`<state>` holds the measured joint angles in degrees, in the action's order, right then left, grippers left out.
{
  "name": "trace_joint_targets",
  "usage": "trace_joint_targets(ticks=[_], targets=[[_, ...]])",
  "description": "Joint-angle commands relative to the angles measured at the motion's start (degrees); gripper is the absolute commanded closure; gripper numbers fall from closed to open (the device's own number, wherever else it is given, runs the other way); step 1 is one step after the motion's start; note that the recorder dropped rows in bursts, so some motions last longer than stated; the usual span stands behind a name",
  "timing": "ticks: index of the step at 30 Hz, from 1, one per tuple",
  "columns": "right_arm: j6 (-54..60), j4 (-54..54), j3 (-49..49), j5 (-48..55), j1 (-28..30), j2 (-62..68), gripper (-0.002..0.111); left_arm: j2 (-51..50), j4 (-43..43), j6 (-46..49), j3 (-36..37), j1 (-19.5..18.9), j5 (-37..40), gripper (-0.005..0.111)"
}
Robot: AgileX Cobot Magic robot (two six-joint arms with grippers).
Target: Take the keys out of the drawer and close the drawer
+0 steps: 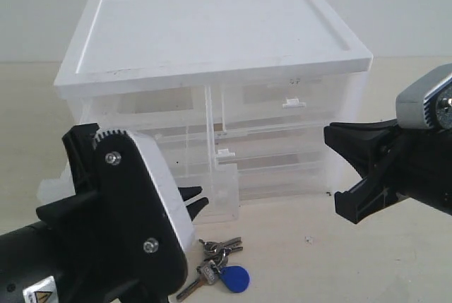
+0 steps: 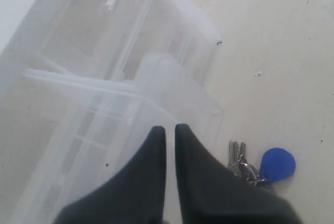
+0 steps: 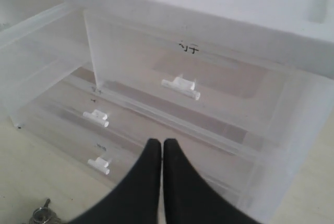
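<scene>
Left claw [image 1: 195, 199]: pinched nearly together, empty, beside the open drawer [image 1: 224, 191].
Keys [image 1: 217, 266]: on the table [image 1: 318, 260], just before the drawer; our left arm could sweep them.
Drawer: pulled out; an off-centre push may skew and jam it.
Right claw [image 3: 163, 143]: closed on nothing.
Cabinet [image 1: 212, 27]: looks light; may slide back when we push.

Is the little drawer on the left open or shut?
Open. The drawer sticks out well past the front of the cabinet, toward the keys lying outside it.
</scene>
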<state>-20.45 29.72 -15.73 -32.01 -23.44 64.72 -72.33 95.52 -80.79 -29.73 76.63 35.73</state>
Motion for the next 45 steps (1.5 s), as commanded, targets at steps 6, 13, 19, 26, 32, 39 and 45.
trace_joint_targets(ticks=[6,13,19,26,32,39,45], targets=[[-0.5,0.9,-0.2,-0.3,-0.1,-0.1,0.108,-0.7,4.4,-3.7,-0.7,-0.1,9.4,0.102],[-0.6,0.8,-0.2,-1.2,-0.1,-0.1,0.108,-2.9,4.4,-1.9,-3.2,-2.5,2.1,0.102],[-0.6,1.1,-0.2,-0.8,-0.1,-0.1,0.108,-5.4,4.4,-1.2,-5.1,-6.7,3.0,0.102],[-1.1,1.5,-0.2,-1.1,-0.1,-0.1,0.108,-5.4,4.4,1.5,-8.3,-8.1,-1.1,0.102],[-1.6,2.2,-0.2,-1.1,-0.1,-0.1,0.108,-8.9,4.4,2.8,-10.9,-11.9,-2.9,0.102],[-1.6,2.3,-0.2,-1.5,-0.1,-0.1,0.108,-11.1,4.4,3.3,-13.0,-13.7,-6.3,0.102],[-1.6,2.4,-0.2,-1.5,-0.1,-0.1,0.108,-11.1,4.4,5.8,-16.3,-16.2,-6.4,0.102]])
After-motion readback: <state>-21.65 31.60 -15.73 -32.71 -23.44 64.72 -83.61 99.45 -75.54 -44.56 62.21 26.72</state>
